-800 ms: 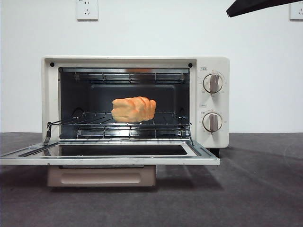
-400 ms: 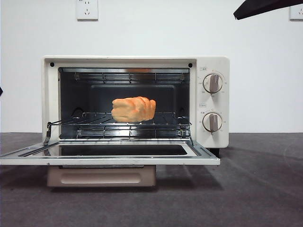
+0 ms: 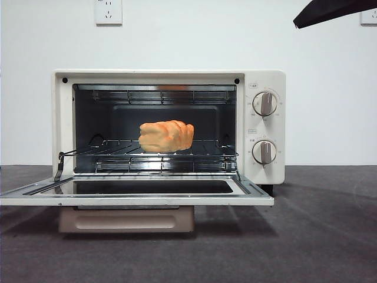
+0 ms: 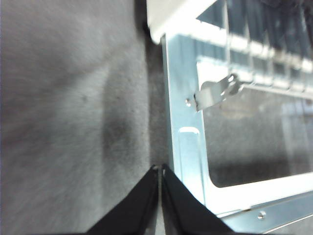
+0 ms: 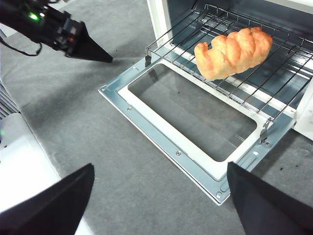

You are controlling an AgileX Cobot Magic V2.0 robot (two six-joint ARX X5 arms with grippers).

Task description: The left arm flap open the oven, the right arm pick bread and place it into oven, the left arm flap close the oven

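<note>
Front view shows the oven [image 3: 62, 118] with its door [image 3: 135, 199] dropped flat and level, beige handle [image 3: 126, 219] hanging beneath the front edge. Shows the bread [image 3: 166, 136] resting on the wire rack [image 3: 206, 156] inside the cavity, roughly centred, nothing touching it.

Changed over the last second: black arm tip [image 3: 330, 10] at the top corner drawn a little further out toward the edge, bread and door unmoved. Reads as the right arm backing off after delivery. Right wrist view agrees: right fingers [image 5: 63, 200] spread wide with nothing between them, high above the worktop [image 5: 146, 196], loaf well ahead of them on the rack.

Left wrist view puts the left fingers [image 4: 152, 183] pressed together, holding nothing, tips just beside the door's side rail and over bare worktop. Cannot tell whether the tips touch the metal. Seen from the right wrist, same fingers sit near the door's outer corner, pointed toward it, well short of the bread.

Means placing looks done and only the closing flap remains. Probably calls for sliding those closed tips under the door's front edge or handle, then sweeping up toward the cavity. Risks, as a guess: catching the hinge arm, or nudging the rack so the loaf shifts.
</note>
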